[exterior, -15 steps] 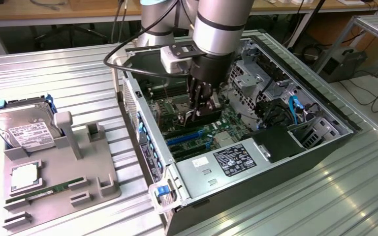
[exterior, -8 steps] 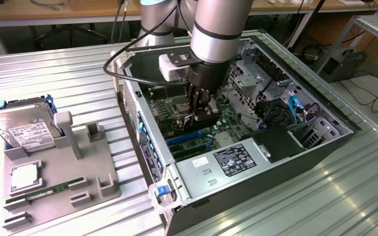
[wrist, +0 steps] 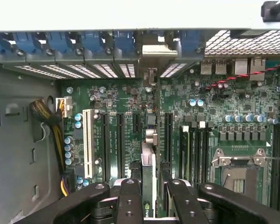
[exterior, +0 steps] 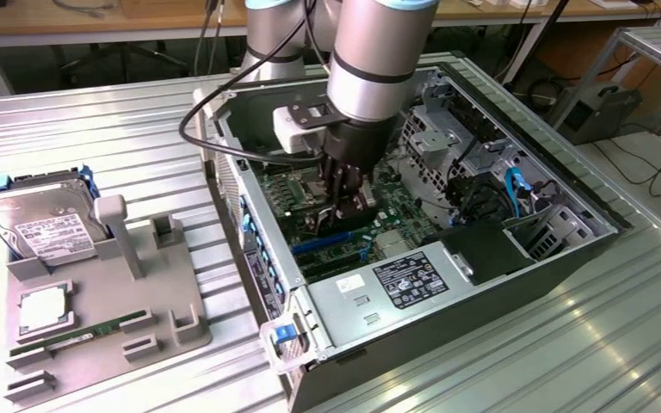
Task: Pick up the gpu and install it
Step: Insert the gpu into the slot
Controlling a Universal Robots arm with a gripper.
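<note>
In the centre of the exterior view, the end effector (exterior: pixel 348 205) reaches down into the open computer case (exterior: pixel 560 258) on the worktop (exterior: pixel 606 353), clenched on the gpu (exterior: pixel 354 206) above the motherboard (exterior: pixel 394 206). In the wrist view, the gpu (wrist: pixel 148 172) stands edge-on at lower centre between the fingers (wrist: pixel 129 198), over the slots. A hard drive (exterior: pixel 38 225) rests in a grey holder (exterior: pixel 113 301) at the left of the exterior view.

I'm seeing the hard drive (exterior: pixel 41 225) sitting on the fixture tray (exterior: pixel 182 331), lying to the exterior view's left of the computer case (exterior: pixel 560 258).
</note>
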